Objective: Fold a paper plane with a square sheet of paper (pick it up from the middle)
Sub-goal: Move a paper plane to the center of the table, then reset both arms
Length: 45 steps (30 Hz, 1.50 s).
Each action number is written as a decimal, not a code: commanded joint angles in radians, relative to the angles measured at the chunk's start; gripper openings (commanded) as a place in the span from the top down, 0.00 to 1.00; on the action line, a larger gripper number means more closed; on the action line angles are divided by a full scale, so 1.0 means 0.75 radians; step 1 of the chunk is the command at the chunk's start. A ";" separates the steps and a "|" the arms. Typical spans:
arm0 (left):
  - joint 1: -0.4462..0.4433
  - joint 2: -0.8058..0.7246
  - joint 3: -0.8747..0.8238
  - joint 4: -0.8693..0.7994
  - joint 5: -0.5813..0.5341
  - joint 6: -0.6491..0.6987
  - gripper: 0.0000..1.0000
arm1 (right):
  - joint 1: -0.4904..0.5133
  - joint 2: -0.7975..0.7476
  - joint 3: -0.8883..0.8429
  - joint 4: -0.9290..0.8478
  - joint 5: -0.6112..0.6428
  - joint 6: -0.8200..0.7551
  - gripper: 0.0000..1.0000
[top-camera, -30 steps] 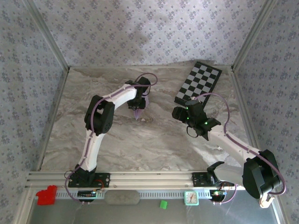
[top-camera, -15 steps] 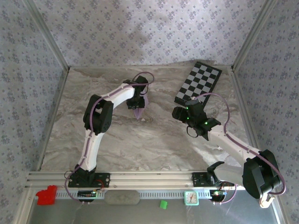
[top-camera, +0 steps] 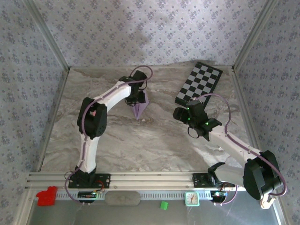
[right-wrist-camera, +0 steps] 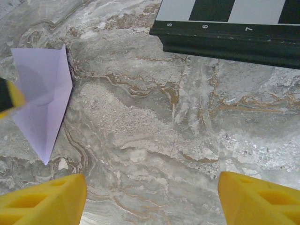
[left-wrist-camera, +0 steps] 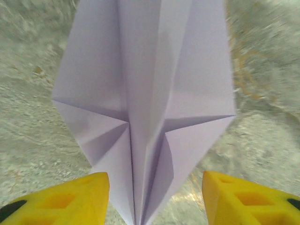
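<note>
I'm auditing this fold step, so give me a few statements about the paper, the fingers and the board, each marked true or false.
1. The paper plane has its narrow end between the left fingers. True.
2. The right fingers are shut on the paper plane. False: they are spread wide over bare table, holding nothing.
3. The chequered board lies at the table's far right corner. True.
4. The paper is a flat, unfolded square. False: it is folded into a pointed dart with a centre crease.
</note>
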 commanded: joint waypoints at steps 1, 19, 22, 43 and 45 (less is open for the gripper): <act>0.008 -0.125 -0.021 0.008 -0.021 -0.020 0.43 | -0.018 -0.021 0.041 -0.067 0.034 -0.014 0.23; 0.274 -1.106 -0.914 0.643 -0.524 0.214 0.00 | -0.205 -0.156 0.188 0.002 0.407 -0.614 0.00; 0.401 -1.275 -1.205 0.869 -0.528 0.255 0.00 | -0.267 -0.200 0.095 0.091 0.475 -0.659 0.00; 0.724 -1.164 -2.020 2.141 -0.044 0.711 0.00 | -0.531 0.049 -0.565 1.162 0.293 -0.973 0.00; 0.760 -1.113 -2.034 2.213 0.032 0.710 0.00 | -0.540 0.098 -0.567 1.236 0.221 -1.007 0.00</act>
